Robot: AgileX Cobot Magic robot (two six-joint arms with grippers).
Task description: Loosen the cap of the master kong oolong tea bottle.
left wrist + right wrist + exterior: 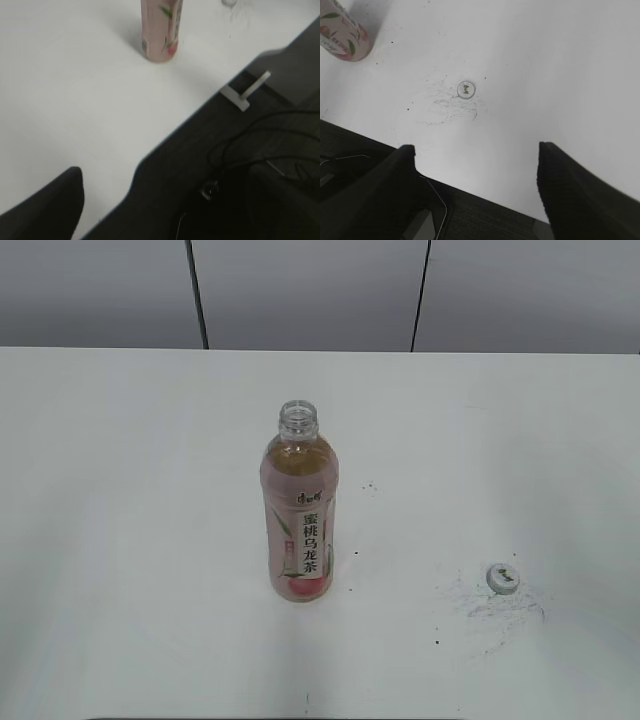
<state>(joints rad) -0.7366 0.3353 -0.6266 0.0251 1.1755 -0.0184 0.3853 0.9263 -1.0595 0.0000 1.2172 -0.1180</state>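
The master kong oolong tea bottle (300, 510) stands upright in the middle of the white table, with its neck open and no cap on it. Its lower part shows in the left wrist view (161, 35) and the right wrist view (345, 37). The cap (503, 578) lies on the table to the bottle's right, top side up, and shows in the right wrist view (466, 89). My right gripper (475, 147) is open and empty above the table's front edge, short of the cap. My left gripper (160, 195) shows one dark finger at lower left, far from the bottle, and holds nothing.
Grey scuff marks (495, 605) surround the cap. The table's front edge (200, 107) runs diagonally in the left wrist view, with dark floor, cables (250, 150) and a white bracket (247, 90) below it. Neither arm shows in the exterior view. Grey wall panels (310, 290) stand behind.
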